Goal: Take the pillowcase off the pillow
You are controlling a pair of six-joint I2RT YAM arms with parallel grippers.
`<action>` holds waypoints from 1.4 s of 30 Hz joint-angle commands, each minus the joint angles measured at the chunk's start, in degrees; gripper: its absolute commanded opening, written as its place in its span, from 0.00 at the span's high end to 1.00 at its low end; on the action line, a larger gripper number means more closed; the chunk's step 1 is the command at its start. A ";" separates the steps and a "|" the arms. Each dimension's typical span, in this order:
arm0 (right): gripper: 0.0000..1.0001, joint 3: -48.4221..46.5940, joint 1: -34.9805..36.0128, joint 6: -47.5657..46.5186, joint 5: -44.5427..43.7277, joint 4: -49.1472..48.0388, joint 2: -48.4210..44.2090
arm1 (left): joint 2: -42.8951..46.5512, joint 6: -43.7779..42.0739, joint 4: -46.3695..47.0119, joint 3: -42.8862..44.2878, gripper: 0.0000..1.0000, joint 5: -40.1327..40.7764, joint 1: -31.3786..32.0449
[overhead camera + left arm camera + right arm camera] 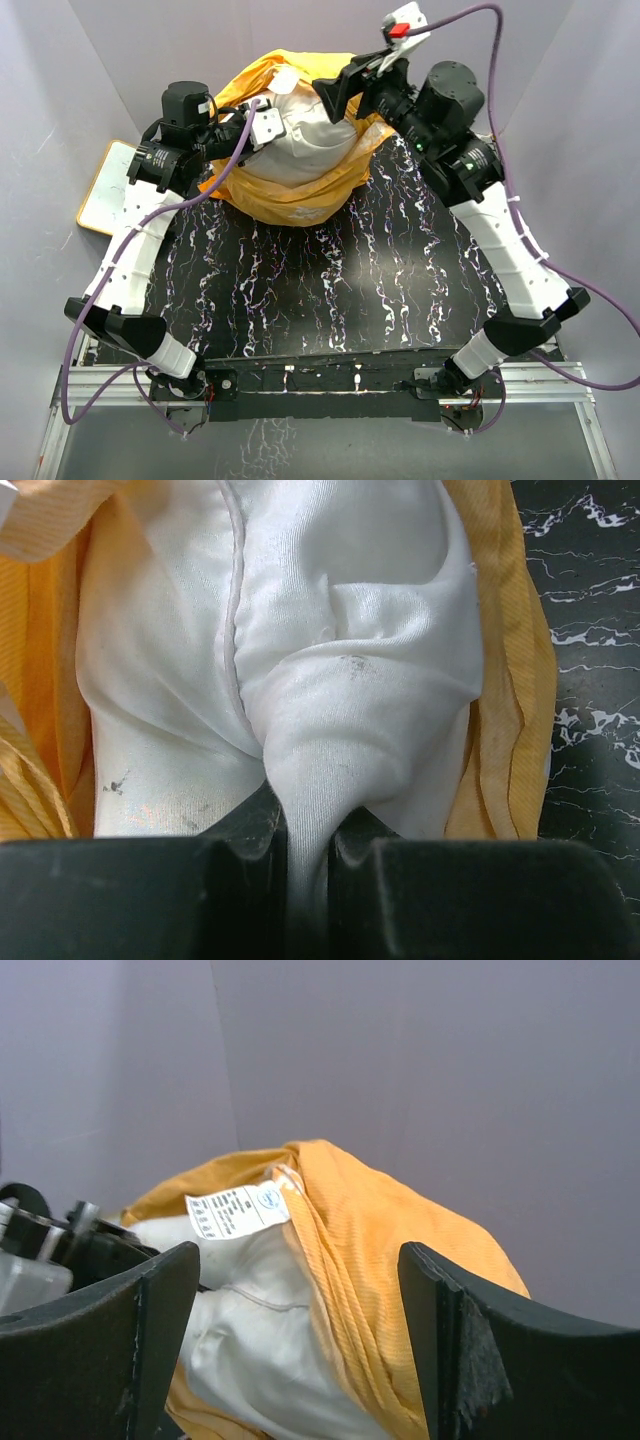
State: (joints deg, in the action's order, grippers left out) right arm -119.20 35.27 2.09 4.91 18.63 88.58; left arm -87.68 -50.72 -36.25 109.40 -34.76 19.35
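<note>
The orange pillowcase (290, 195) lies bunched at the back of the table, its mouth open. The off-white pillow (300, 140) bulges out of it. My left gripper (262, 125) is shut on a pinched fold of the pillow (300, 780); orange fabric (515, 700) frames it on both sides. My right gripper (335, 90) is open and hovers above the pillowcase's right edge. In the right wrist view the orange pillowcase (390, 1250) and pillow (250, 1330) lie between its spread fingers (440, 1340), with a white care label (235, 1210) at the opening.
A white whiteboard with a wooden frame (105, 185) lies at the table's left edge. The black marbled tabletop (330, 290) stretches in front of the pillow. Purple-grey walls (560, 100) close in the back and sides.
</note>
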 commanded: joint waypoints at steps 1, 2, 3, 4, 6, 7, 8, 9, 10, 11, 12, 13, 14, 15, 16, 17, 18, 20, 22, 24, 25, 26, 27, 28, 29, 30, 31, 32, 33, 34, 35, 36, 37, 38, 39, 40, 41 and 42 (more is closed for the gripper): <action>0.15 -2.48 0.86 -8.51 -2.75 4.77 4.48 | 1.65 1.19 0.09 2.85 1.00 -1.20 0.09; 0.15 -3.17 1.12 -9.57 -3.39 4.89 5.21 | 1.71 1.32 -0.17 3.06 1.00 -1.30 0.15; 0.14 -3.88 1.25 -10.47 -4.17 4.83 5.92 | 1.76 1.40 -0.37 3.17 1.00 -1.41 0.24; 0.14 -4.66 1.35 -11.24 -4.89 4.72 6.71 | 1.94 1.55 -0.53 3.24 1.00 -1.48 0.37; 0.14 -5.92 1.45 -12.16 -5.84 4.48 8.08 | 2.17 2.09 -0.60 3.13 1.00 -1.47 0.57; 0.14 -6.47 1.48 -12.38 -6.14 4.32 8.75 | 2.32 2.11 -0.66 3.15 1.00 -1.48 0.52; 0.13 -6.95 1.58 -12.66 -6.37 4.18 9.39 | 2.43 2.12 -0.74 3.01 1.00 -1.53 0.53; 0.13 -7.20 1.60 -12.79 -6.89 3.74 9.90 | 2.69 2.12 -0.72 2.84 1.00 -1.63 0.56; 0.13 -7.38 1.58 -12.73 -8.18 3.10 10.39 | 2.87 2.12 -0.69 2.62 1.00 -1.86 0.51; 0.13 -7.60 1.63 -12.68 -10.15 2.37 10.88 | 3.03 2.12 -0.71 2.30 1.00 -2.12 0.55; 0.15 -8.01 1.52 -12.44 -12.56 1.70 11.07 | 3.30 2.12 -0.96 2.13 1.00 -2.59 0.60; 0.18 -8.23 1.47 -12.03 -15.07 0.72 11.88 | 3.55 2.05 -1.44 1.99 1.00 -3.05 0.67; 0.21 -8.37 1.22 -11.65 -17.10 -0.27 12.77 | 3.89 1.80 -2.11 1.77 1.00 -3.54 0.65; 0.22 -8.40 0.48 -10.98 -17.75 -1.06 13.02 | 4.29 1.25 -2.91 1.51 1.00 -3.86 0.65; 0.23 -8.28 -0.50 -10.16 -18.42 -2.00 13.11 | 4.72 0.50 -3.91 1.19 1.00 -4.11 0.65; 0.25 -8.27 -1.22 -9.18 -19.20 -2.78 13.11 | 5.24 -0.45 -5.09 0.95 1.00 -4.26 0.70; 0.26 -8.25 -2.31 -8.27 -19.01 -3.29 13.05 | 5.70 -1.54 -6.60 0.64 1.00 -4.32 0.73; 0.28 -8.04 -3.93 -7.56 -18.54 -3.93 13.19 | 6.78 -3.28 -9.13 0.12 1.00 -4.07 0.84; 0.29 -7.69 -5.06 -8.10 -19.15 -3.95 13.54 | 8.20 -4.01 -9.99 -0.62 1.00 -3.64 0.81; 0.30 -6.36 -6.26 -8.16 -19.59 -3.83 13.54 | 8.99 -4.05 -9.67 -1.38 1.00 -2.78 0.79; 0.30 -5.33 -7.07 -7.72 -19.54 -3.79 13.41 | 9.76 -4.04 -9.70 -1.42 1.00 -2.64 0.84; 0.30 -4.28 -8.12 -7.03 -19.32 -3.79 13.24 | 10.67 -3.97 -9.90 -1.22 1.00 -2.54 0.79; 0.31 -3.22 -9.26 -6.02 -18.78 -3.80 13.06 | 10.95 -3.79 -10.22 -0.93 1.00 -2.66 0.83; 0.31 -2.30 -10.58 -4.88 -17.96 -3.84 12.91 | 11.21 -3.78 -10.77 -0.54 1.00 -2.81 0.85; 0.33 -1.26 -11.89 -3.89 -17.27 -3.99 12.78 | 11.48 -3.69 -11.23 -0.14 1.00 -3.02 0.85; 0.34 -0.51 -13.22 -2.85 -16.60 -4.08 12.73 | 11.74 -3.50 -11.62 0.08 1.00 -3.20 0.84; 0.36 0.17 -14.49 -2.13 -15.81 -4.05 12.73 | 12.08 -3.40 -11.86 0.25 1.00 -3.30 0.86; 0.38 0.72 -15.64 -1.24 -14.95 -4.04 12.77 | 12.59 -3.23 -12.05 0.43 1.00 -3.25 0.83; 0.40 1.43 -16.94 -0.52 -14.30 -4.04 12.83 | 12.99 -3.17 -12.24 0.52 1.00 -3.12 0.78; 0.43 2.02 -18.28 0.26 -13.71 -4.04 12.83 | 13.29 -3.20 -12.40 0.61 1.00 -2.81 0.83; 0.47 2.81 -19.56 1.06 -12.97 -4.04 12.70 | 13.69 -3.24 -12.44 0.67 1.00 -2.40 0.80; 0.51 3.72 -20.98 2.25 -12.18 -4.11 12.49 | 14.02 -3.20 -12.49 0.84 1.00 -1.88 0.79; 0.56 4.84 -22.26 3.50 -11.14 -4.05 12.31 | 14.26 -3.31 -12.52 0.82 1.00 -1.40 0.81; 0.60 6.34 -23.79 4.68 -9.89 -4.17 11.92 | 14.51 -3.47 -12.54 0.89 1.00 -0.96 0.78; 0.63 8.12 -24.50 5.36 -9.01 -4.61 11.81 | 14.69 -3.58 -12.30 1.00 1.00 -0.39 0.78; 0.66 10.41 -24.81 5.71 -8.67 -5.10 10.92 | 14.97 -3.60 -11.97 0.99 1.00 -0.11 0.85; 0.68 12.70 -25.09 6.00 -8.46 -5.85 9.80 | 15.13 -3.53 -11.47 1.07 1.00 0.17 0.83; 0.68 15.42 -25.26 6.23 -8.21 -6.71 8.93 | 15.24 -3.40 -10.88 1.18 1.00 0.47 0.85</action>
State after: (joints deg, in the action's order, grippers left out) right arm -110.34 14.94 6.13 0.80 16.08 101.06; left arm -79.20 -54.39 -47.11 107.94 -36.16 20.91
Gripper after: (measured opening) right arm 0.340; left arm 0.069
